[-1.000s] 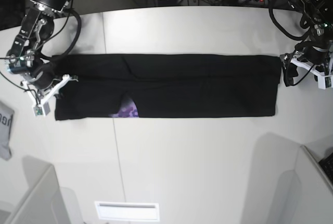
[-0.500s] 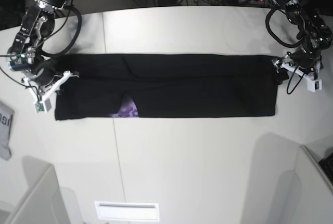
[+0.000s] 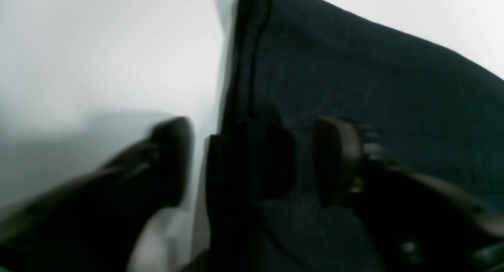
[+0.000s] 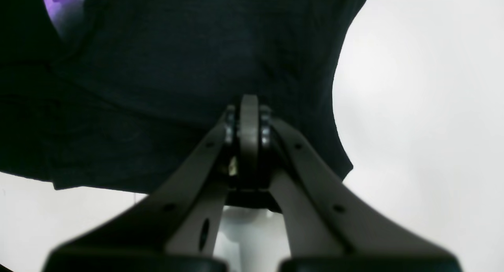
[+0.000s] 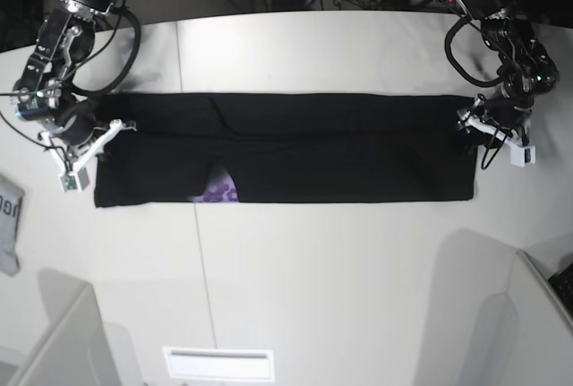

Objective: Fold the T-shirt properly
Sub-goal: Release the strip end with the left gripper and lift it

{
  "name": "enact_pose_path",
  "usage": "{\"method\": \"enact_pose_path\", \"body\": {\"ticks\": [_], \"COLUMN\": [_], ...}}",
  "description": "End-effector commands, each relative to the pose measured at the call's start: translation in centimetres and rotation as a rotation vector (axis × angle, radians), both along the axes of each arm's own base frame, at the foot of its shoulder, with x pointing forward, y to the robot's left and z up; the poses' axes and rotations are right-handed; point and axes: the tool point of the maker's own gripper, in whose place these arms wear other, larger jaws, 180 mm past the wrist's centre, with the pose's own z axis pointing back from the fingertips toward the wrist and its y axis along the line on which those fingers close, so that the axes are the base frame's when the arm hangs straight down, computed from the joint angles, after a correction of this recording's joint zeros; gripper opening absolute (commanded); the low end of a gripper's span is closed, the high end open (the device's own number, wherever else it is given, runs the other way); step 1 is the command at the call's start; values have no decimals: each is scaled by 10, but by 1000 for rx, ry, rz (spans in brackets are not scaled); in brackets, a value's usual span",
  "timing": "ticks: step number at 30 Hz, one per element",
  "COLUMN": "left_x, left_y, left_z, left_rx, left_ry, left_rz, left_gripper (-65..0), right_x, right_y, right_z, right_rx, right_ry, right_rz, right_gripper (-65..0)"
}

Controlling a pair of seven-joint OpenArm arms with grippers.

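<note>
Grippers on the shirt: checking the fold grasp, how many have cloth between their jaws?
0: right gripper shut on nothing, above the T-shirt end; left gripper straddles the opposite edge, not closed.

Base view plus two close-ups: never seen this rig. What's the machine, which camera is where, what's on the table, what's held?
It is a robot with two arms working at a white table. The base view looks down from above; the two close-ups come from cameras at the arms' wrists.

A black T-shirt, folded into a long strip, lies across the table, with a bit of purple print peeking out. A small grey cloth sits at the table's edge.

The right gripper is shut and empty, above the T-shirt at one end. The left gripper is at the other end, jaws apart, one finger over the cloth and the other over bare table; it has no grip yet.
</note>
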Motion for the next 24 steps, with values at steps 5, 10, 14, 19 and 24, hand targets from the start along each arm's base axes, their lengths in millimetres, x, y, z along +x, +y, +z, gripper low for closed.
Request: {"method": "enact_pose_path", "body": {"ticks": [5,10,14,19,24], "left_x": [-10,-5,-7,-3,-12], "left_y": [-2,6,20,40,43], "left_z": [-20,-19,-18,-1,16], "left_rx": [-25,-20,3,61,132], "left_ry": [92,51,50,6,-21], "left_rz": [-3,22,34,42,17], "left_gripper": [-522,-650,-650,-650,-650], "right_x": [9,8,8,8,8], "right_y": [-4,-4,-5,-5,-5], "right_z": [14,13,13,13,13], "right_rx": [-16,-16,-16,-17,-17], "right_ry": [-52,-51,-51,-51,-51], "right_rz": [8,6,5,6,6], "right_gripper": [-650,-650,-650,-650,-650]}}
